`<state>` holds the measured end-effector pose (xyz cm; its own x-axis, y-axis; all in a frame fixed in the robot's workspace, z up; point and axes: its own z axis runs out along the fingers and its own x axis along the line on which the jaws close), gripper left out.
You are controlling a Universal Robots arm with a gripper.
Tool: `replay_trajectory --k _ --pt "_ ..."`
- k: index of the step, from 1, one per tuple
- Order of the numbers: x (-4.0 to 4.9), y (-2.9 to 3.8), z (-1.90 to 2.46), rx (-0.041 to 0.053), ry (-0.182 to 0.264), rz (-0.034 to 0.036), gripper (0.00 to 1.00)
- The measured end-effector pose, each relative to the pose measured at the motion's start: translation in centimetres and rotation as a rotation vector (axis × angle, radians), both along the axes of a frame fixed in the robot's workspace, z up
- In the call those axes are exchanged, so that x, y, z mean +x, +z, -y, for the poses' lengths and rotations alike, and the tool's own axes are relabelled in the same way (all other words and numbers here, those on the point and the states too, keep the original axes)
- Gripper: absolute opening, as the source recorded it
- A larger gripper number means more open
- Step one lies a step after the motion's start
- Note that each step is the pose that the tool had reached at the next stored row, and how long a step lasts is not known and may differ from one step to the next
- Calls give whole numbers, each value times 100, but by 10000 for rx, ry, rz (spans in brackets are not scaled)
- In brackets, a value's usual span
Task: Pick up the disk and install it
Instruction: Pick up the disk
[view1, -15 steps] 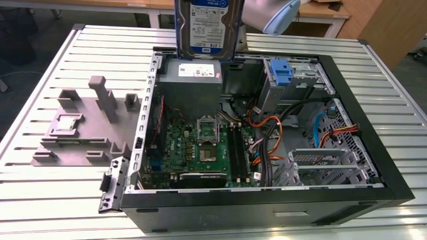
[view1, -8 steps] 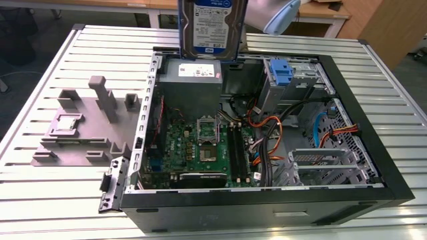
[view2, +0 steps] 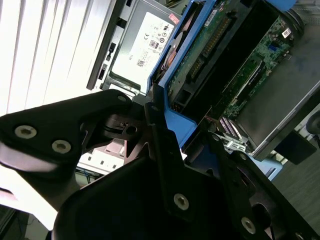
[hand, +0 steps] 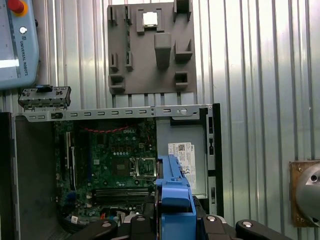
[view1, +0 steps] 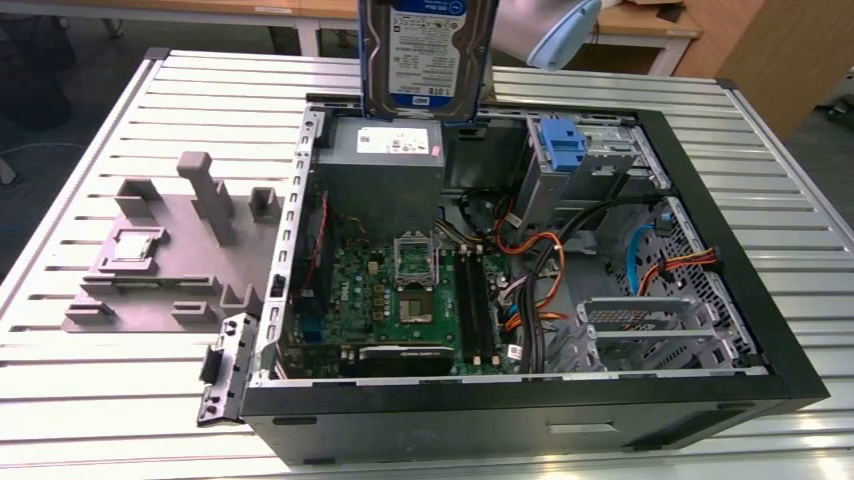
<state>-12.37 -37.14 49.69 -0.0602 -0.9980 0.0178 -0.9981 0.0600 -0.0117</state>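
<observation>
While fingers (view2: 162,145) clamp disk (view1: 424,55), it hangs above open case (view1: 534,397).

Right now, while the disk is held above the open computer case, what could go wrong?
The tool grips the disk by its blue rails, apparently above the grey power supply. A slip might drop it there or onto the motherboard. Orange and black cables lie loose inside the case and might snag the disk.
</observation>
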Motion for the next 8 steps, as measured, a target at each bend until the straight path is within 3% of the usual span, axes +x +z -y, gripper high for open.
replay_trajectory --k 8 --pt "9 -1 0 0 -47 0 37"
